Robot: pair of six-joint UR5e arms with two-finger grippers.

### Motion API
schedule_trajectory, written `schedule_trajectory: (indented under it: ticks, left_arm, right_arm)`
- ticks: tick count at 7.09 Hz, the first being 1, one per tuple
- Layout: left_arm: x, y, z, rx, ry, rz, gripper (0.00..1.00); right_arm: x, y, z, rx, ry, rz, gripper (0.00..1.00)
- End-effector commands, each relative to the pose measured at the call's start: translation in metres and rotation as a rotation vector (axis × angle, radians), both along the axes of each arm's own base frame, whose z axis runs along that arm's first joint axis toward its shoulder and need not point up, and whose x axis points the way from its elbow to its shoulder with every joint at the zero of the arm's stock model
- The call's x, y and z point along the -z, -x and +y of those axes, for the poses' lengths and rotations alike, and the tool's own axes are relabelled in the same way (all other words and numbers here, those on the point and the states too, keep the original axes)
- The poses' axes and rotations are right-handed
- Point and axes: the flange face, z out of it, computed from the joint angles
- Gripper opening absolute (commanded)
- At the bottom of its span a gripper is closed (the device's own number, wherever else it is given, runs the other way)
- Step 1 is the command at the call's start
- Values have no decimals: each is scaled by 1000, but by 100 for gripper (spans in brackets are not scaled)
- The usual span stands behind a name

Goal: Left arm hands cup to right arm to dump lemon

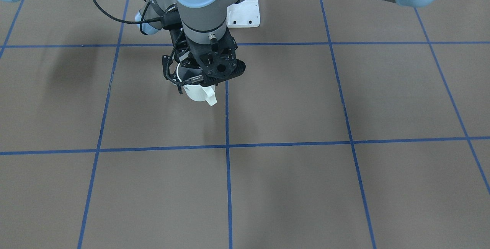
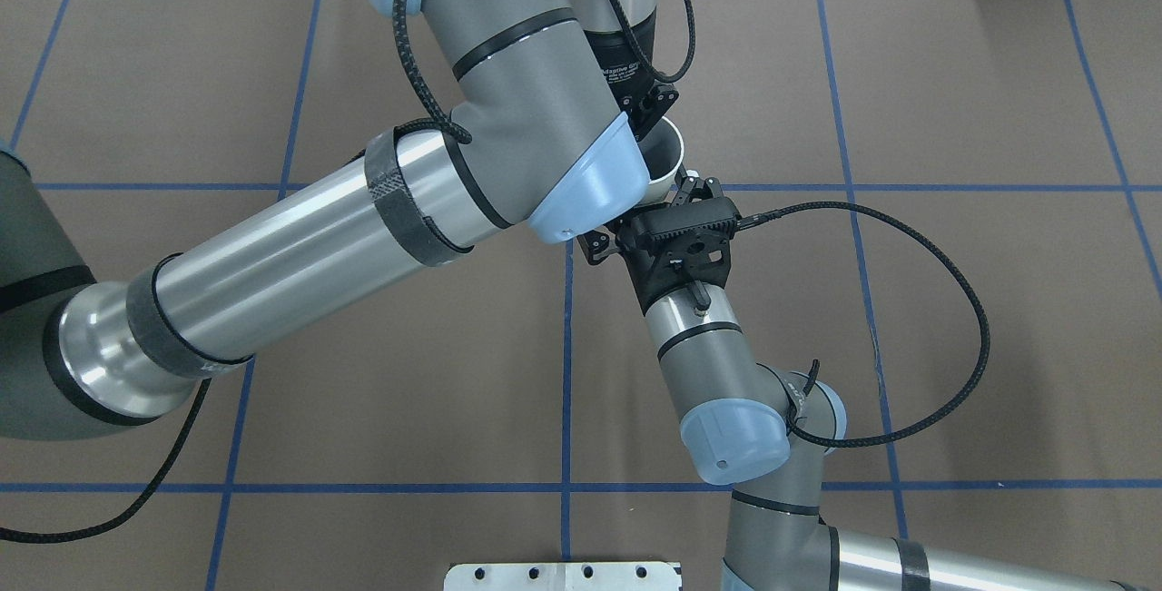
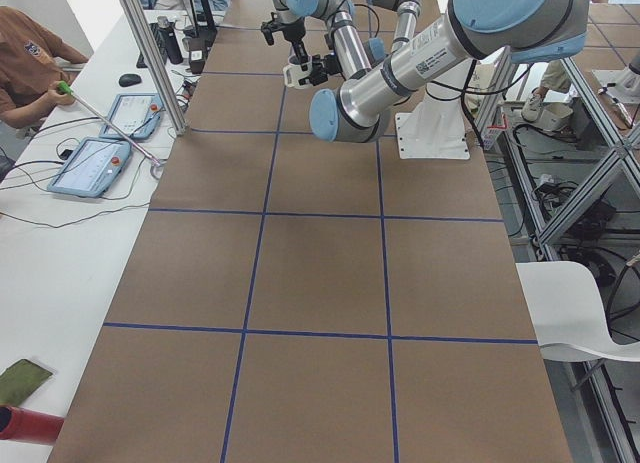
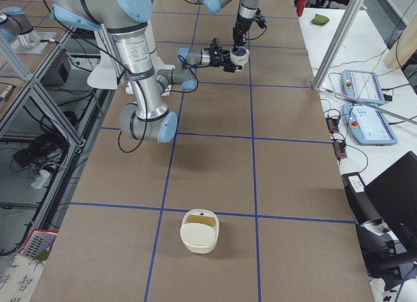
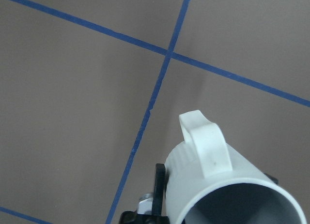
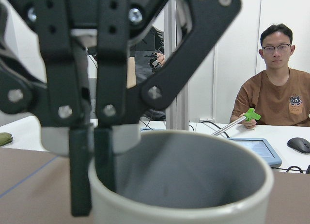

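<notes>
The cream-white cup [image 2: 667, 151] hangs upright above the table, with its handle [image 1: 211, 100] pointing to the operators' side. My left gripper [image 2: 655, 132] comes straight down and is shut on the cup's rim. In the right wrist view its fingers [image 6: 80, 166] pinch the rim, one inside and one outside. My right gripper [image 2: 661, 201], under the black perforated plate [image 1: 220, 63], reaches in level. Its jaws stand open on either side of the cup [image 5: 218, 185]. The lemon does not show; the cup's bottom is hidden.
The brown table [image 1: 306, 100] carries a blue tape grid. A cream-white container [image 4: 200, 231] with a yellowish patch inside stands at the table's end on my right. Operators [image 3: 25, 63], tablets [image 4: 365, 87] and aluminium posts [image 4: 339, 41] line the far side.
</notes>
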Motion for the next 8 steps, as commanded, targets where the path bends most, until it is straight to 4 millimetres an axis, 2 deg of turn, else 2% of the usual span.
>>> schedule_trajectory:
  ticks: [1,4,8]
  left_arm:
    - [0,1,-1,3,2,0,0]
    - [1,7,-7,15,-3,8,0]
    - [8,50,-39,72,3,36,0]
  right_arm:
    - [-1,0,1,3,1,-1,100]
    - [5,1,11,19,0,-35,100]
    - [5,1,15,26,-1,-38,100]
